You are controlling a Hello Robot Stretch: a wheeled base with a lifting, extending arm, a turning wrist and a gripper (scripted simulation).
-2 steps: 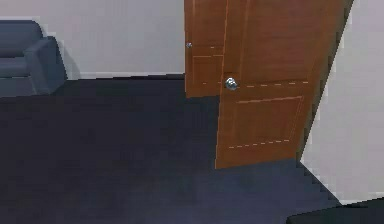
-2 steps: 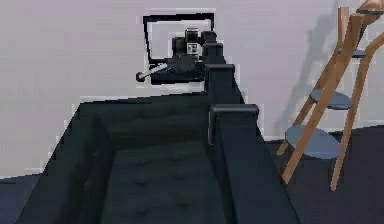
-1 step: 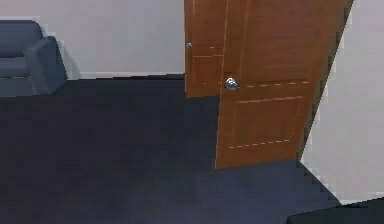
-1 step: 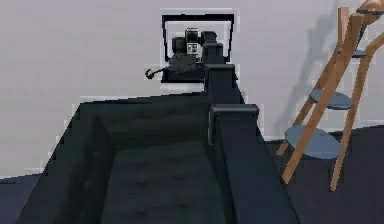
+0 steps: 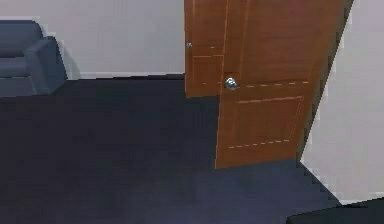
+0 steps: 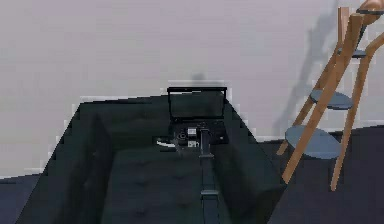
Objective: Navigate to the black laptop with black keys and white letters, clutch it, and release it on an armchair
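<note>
Dark sofa [image 6: 90,150], gripper [image 6: 180,142] indistinct against the black laptop [image 6: 197,104]

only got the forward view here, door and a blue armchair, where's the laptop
Observer: The black laptop stands open on a dark sofa in the arm side view, near its backrest.
Operator: is the arm out
Observer: Yes, the arm reaches over the seat, its gripper close to the laptop; I cannot tell whether it holds anything.
Operator: anything beside the sofa
Observer: A wooden ladder shelf stands at that view's right.
</note>
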